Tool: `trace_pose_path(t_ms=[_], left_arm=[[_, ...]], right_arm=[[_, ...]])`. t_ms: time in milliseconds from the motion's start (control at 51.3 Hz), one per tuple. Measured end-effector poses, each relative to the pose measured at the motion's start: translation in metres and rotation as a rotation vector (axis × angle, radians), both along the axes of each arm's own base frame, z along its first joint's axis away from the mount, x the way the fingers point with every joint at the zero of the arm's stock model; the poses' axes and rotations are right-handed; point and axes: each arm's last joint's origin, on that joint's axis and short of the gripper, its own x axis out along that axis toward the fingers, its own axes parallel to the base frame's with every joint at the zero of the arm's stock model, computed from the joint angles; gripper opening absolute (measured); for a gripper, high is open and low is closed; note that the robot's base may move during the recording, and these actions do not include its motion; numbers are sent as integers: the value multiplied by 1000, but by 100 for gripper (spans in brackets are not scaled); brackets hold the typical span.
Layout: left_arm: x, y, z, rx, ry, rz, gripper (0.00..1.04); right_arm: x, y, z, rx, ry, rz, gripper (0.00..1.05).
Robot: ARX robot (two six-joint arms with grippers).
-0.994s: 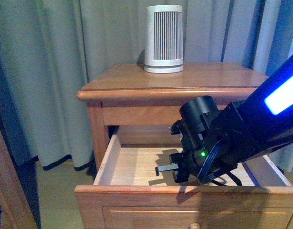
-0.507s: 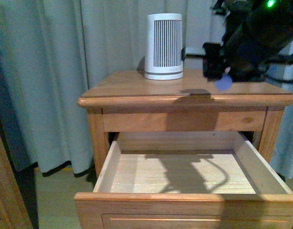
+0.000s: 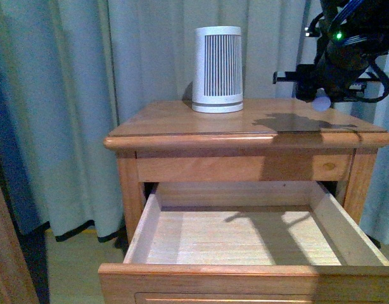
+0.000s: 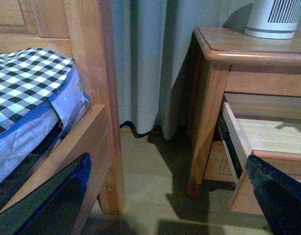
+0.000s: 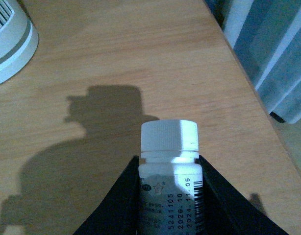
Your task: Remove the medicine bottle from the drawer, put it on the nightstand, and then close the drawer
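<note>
The right arm [image 3: 353,44] comes in high at the right of the front view. Its dark wrist is bent so that the right gripper [image 5: 169,164] hangs over the rear right part of the nightstand [image 3: 175,117] top. The jaws are drawn in narrow on the medicine bottle [image 5: 169,171], one dark finger against each side of the labelled body. The white ribbed cap sticks out past the fingertips (small black print runs along the label).

In the front view the cap shows as a pale round spot just under the gripper, above the far right of the top. Whether it touches the wood cannot be told there. In the right wrist view the gripper's shadow lies on the wood beyond the cap, apart from the bottle.

A ribbed white appliance [image 3: 218,60] stands upright toward the back of the top, well to the left of the gripper. Below the top, the drawer [image 3: 139,228] stands pulled far out, its pale wood inside lit in patches.

The left gripper [image 4: 167,169] is held low, off to the left of the nightstand. Its two dark fingers [image 4: 47,200] are spread to the edges of the left wrist view, so the jaws are wide and grip nothing. Between them lie the floor [image 4: 145,205], a grey curtain [image 4: 145,63], the wooden bed frame [image 4: 91,98] and a checked blue-and-white cover [image 4: 28,83] (the drawer's side shows at the far edge).
</note>
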Motion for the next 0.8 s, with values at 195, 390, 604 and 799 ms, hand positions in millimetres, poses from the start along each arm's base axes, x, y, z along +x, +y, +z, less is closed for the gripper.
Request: trace_pose_path(t_ms=[195,390,604,799], left_arm=[[0,0,0,0,0,0,98],[0,0,0,0,0,0,98],[0,0,0,0,0,0,98],[0,0,0,0,0,0,98]], right_arm=[[6,2,-2,-17,-74,14,70],[-27,6,20,49,-171,83,99],[-176,-4,47,96,-293,147,98],[-263,-8,-24,108,-204,137,98]])
